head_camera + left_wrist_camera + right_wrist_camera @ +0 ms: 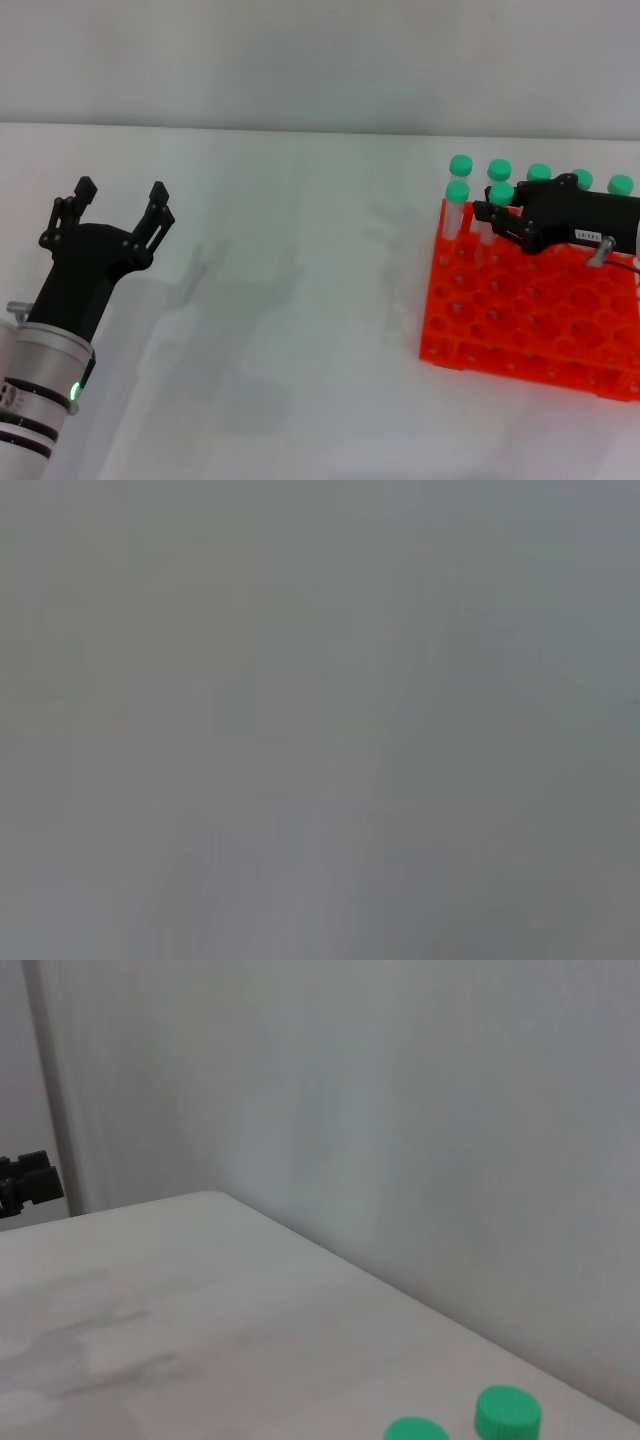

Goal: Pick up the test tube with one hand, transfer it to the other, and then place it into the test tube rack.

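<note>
Two grippers are in the head view. The left gripper [120,195], a black claw type on a white arm with black bands and a green light, is positioned at the left side of the white table [290,330], well apart from the test tube rack [530,320]. Its fingers are spread wide and hold nothing.

The right gripper [492,212], a black boxy unit bearing a small white label, is positioned over the far part of the orange rack at the right side of the table. Its fingertips reach toward the test tube [500,205], whose green cap shows at the fingertips, with the clear body standing upright in a hole near the far left corner of the rack. Whether the fingers clamp this tube or merely sit beside it cannot be determined.

Additional green-capped tubes stand in the far row of the rack: one at the left corner [457,205], and others [540,173] partly hidden behind the right gripper.

Left wrist view: a uniform grey surface only.

Right wrist view: the table surface [200,1310], a pale wall behind it, two green caps [507,1412] at the edge of the picture, and, far off, a small part of the left gripper [28,1182].
</note>
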### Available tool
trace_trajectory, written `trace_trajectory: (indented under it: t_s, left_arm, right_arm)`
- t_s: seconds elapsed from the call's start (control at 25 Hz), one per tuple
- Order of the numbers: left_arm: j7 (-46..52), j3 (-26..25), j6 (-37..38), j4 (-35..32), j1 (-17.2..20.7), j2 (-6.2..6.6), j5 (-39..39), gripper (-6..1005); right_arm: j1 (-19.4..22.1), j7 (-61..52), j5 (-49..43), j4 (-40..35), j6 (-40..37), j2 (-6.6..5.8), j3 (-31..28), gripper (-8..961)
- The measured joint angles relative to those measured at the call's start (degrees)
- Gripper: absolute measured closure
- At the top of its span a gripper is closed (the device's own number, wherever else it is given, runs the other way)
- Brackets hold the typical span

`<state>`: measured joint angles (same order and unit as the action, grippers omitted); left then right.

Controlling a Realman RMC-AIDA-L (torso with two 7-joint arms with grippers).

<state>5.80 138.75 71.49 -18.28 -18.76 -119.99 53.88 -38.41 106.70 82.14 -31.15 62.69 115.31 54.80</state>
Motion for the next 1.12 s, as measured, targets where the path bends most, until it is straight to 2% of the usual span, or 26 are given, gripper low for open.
trace_trajectory:
  t_s: [0.44, 0.64, 0.88, 1.04, 1.12]
  left_arm:
    - [0.0, -0.1, -0.2, 0.6, -0.7, 0.11, 0.0, 118]
    - [0.0, -0.1, -0.1, 0.6, -0.8, 0.11, 0.0, 118]
    - [0.0, -0.4, -0.3, 0.6, -1.1, 0.11, 0.8, 118]
    - [0.0, -0.7, -0.4, 0.7, -1.5, 0.13, 0.8, 118]
    - [0.0, -0.7, -0.4, 0.7, -1.6, 0.16, 0.8, 118]
  right_arm:
    - [1.0, -0.3, 1.0, -0.4, 2.3, 0.04, 0.4, 638]
    - [2.5, -1.4, 1.0, -1.4, 4.1, -0.28, -0.3, 414]
    - [6.8, -3.0, 1.3, -5.3, 5.9, -0.54, -0.5, 177]
    - [9.0, -4.6, 1.8, -6.7, 10.0, -1.49, -1.4, 99]
    - [10.5, -4.8, 2.1, -7.1, 13.8, -2.09, -4.5, 79]
